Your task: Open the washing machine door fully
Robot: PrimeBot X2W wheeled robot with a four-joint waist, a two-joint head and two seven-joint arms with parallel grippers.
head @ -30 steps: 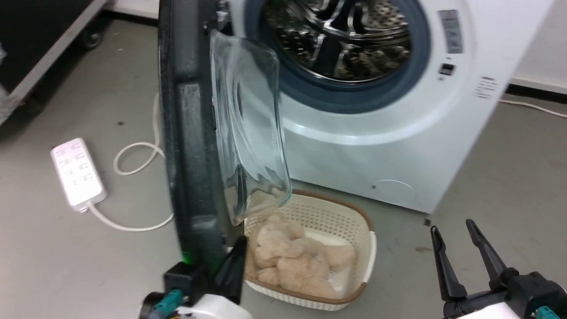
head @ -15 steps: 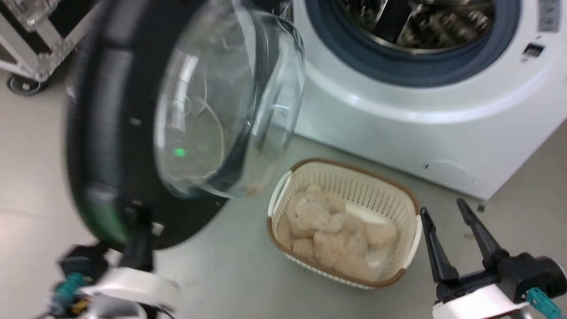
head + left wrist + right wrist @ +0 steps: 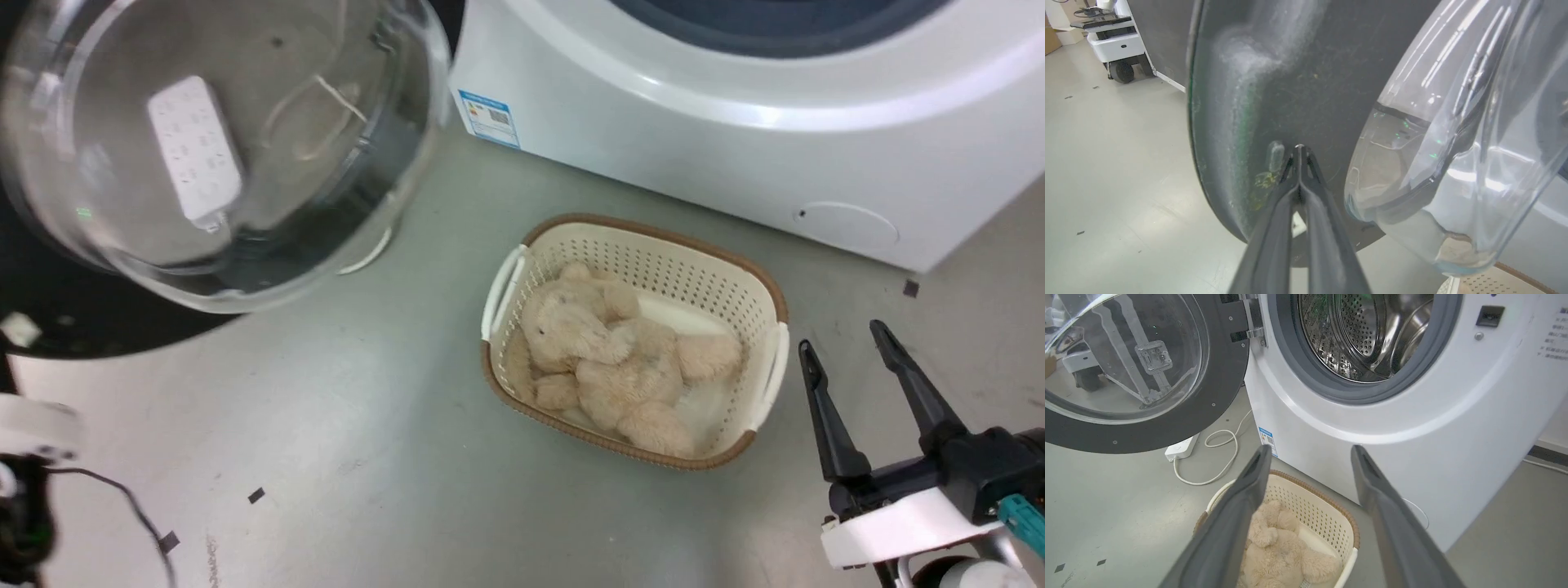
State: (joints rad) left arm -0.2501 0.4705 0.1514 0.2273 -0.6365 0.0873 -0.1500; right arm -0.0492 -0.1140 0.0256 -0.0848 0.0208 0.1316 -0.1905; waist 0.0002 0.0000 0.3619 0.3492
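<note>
The washing machine door (image 3: 82, 327) stands swung wide to the left of the white washing machine (image 3: 694, 147), its clear glass bowl (image 3: 220, 147) bulging toward me. The right wrist view shows the door (image 3: 1220, 375) hanging on its metal hinge (image 3: 1247, 335) beside the steel drum (image 3: 1367, 330). My left gripper (image 3: 1299, 148) is shut, its tips resting against the door's black inner rim (image 3: 1310, 81) next to the glass bowl (image 3: 1453, 143). My right gripper (image 3: 841, 339) is open and holds nothing, low at the right, apart from the machine; in its own view the gripper (image 3: 1310, 449) points at the machine's front.
A cream perforated basket (image 3: 767, 310) holding a beige plush bear (image 3: 612, 359) sits on the floor before the machine. A white power strip (image 3: 1182, 448) and its looped cable (image 3: 1224, 457) lie beneath the door. A wheeled white cart (image 3: 1116, 36) stands further left.
The door has swung from edge-on to wide open at the left, with my shut left gripper staying against it. The head camera has tilted down, so the drum has left its view.
</note>
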